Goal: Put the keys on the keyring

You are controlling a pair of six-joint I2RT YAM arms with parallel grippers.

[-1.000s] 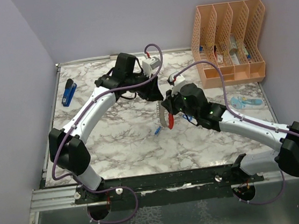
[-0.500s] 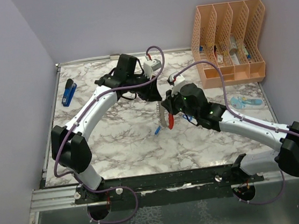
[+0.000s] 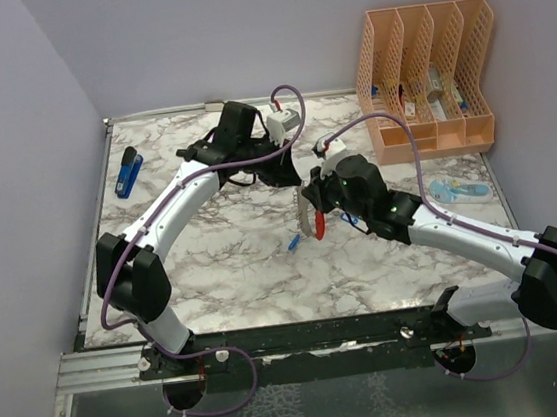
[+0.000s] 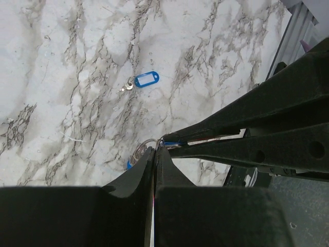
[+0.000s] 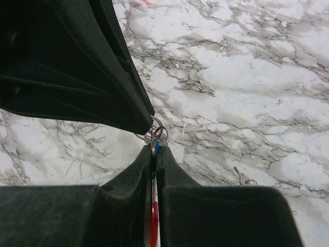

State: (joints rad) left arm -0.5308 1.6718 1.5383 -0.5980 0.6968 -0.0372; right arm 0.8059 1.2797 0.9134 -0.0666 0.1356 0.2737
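My left gripper (image 3: 293, 179) and right gripper (image 3: 310, 198) meet tip to tip above the middle of the table. The right gripper (image 5: 156, 147) is shut on the keyring (image 3: 306, 215). Its grey band and red loop (image 3: 319, 229) hang below the jaws, and red and blue parts (image 5: 153, 221) show between them. The left gripper (image 4: 155, 150) is shut on a silver wire ring (image 4: 140, 152) at the keyring's top, with a bit of blue under it. One blue-headed key (image 4: 144, 80) lies loose on the marble, also seen from above (image 3: 291, 244).
A dark-blue stapler (image 3: 128, 172) lies at the far left. An orange file organiser (image 3: 427, 81) stands at the back right. A pale-blue flat item (image 3: 458, 190) lies in front of it. The table's side walls are close.
The left gripper closed and the hanging band with its red loop swung a little. The loose blue key has not moved.
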